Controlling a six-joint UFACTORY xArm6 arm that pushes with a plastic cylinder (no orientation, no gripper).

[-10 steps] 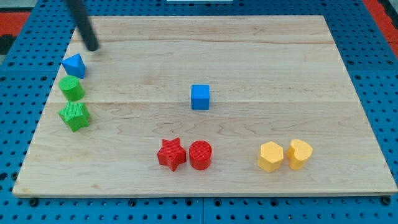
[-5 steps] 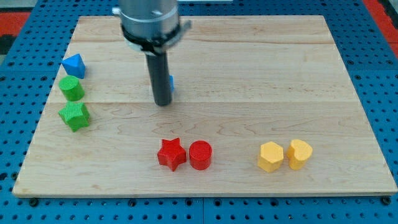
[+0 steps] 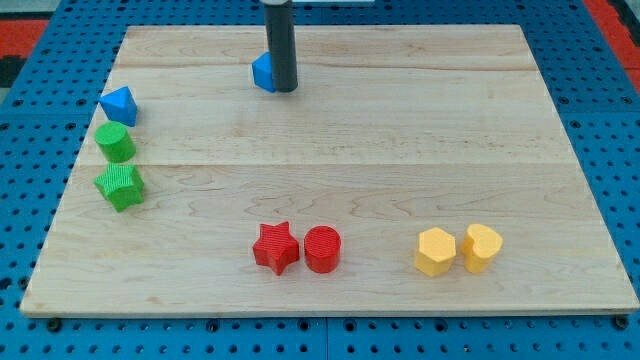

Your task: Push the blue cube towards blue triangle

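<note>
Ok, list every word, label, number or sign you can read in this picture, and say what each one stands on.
None: no readable text, number or sign shows anywhere.
The blue cube, the blue triangle and the other blocks are plain coloured.
The wooden board is bare grain.
My tip is plain dark, against the cube's right side.

Green blocks (image 3: pixel 117 165) left; red pair (image 3: pixel 297 248), yellow pair (image 3: pixel 458 249) below.

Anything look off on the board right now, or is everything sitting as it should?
Nothing is tipped or damaged. One oddity: the blue cube sits near the view's top, half hidden behind my tip, while the blue triangle is far off at the view's left edge.
</note>
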